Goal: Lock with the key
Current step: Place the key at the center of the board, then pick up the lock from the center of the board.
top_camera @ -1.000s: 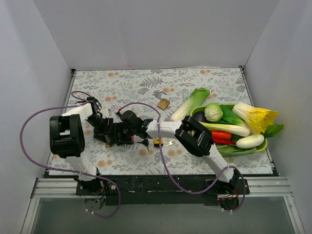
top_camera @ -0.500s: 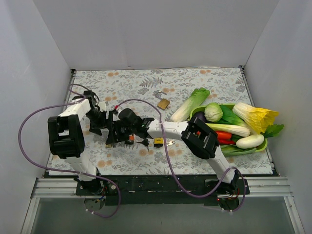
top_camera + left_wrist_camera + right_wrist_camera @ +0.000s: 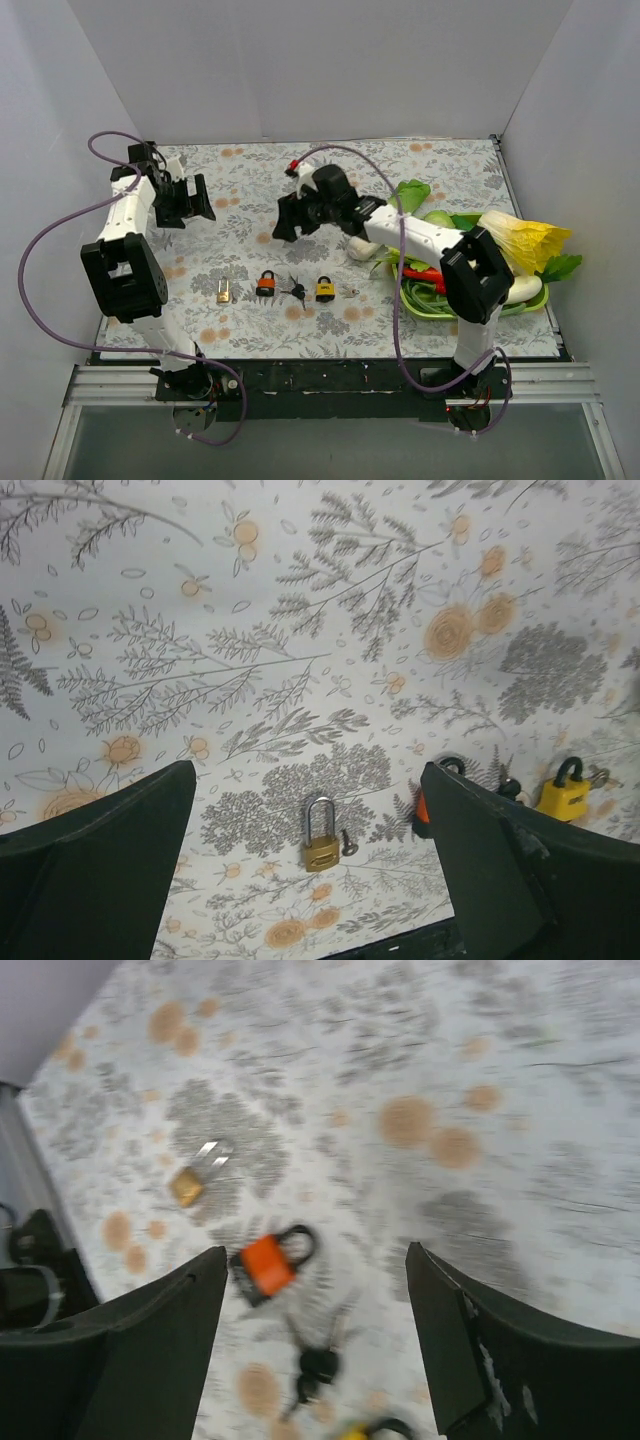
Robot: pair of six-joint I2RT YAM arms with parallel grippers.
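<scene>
The orange padlock (image 3: 266, 284) lies near the front edge of the mat (image 3: 450, 170), with the brass padlock (image 3: 224, 292) left of it and the black keys (image 3: 296, 291) and yellow padlock (image 3: 325, 289) right of it. The left gripper (image 3: 187, 203) and right gripper (image 3: 288, 219) hang well behind it, jaws spread, holding nothing, open mat beneath.

Your left arm (image 3: 125, 265) is folded back toward the far left, its left gripper (image 3: 188, 203) hanging with fingers (image 3: 95, 865) spread wide, gripping nothing. Your right arm (image 3: 430, 235) stretches leftward across the middle; the right gripper (image 3: 284, 220) is likewise parted and empty.
</scene>
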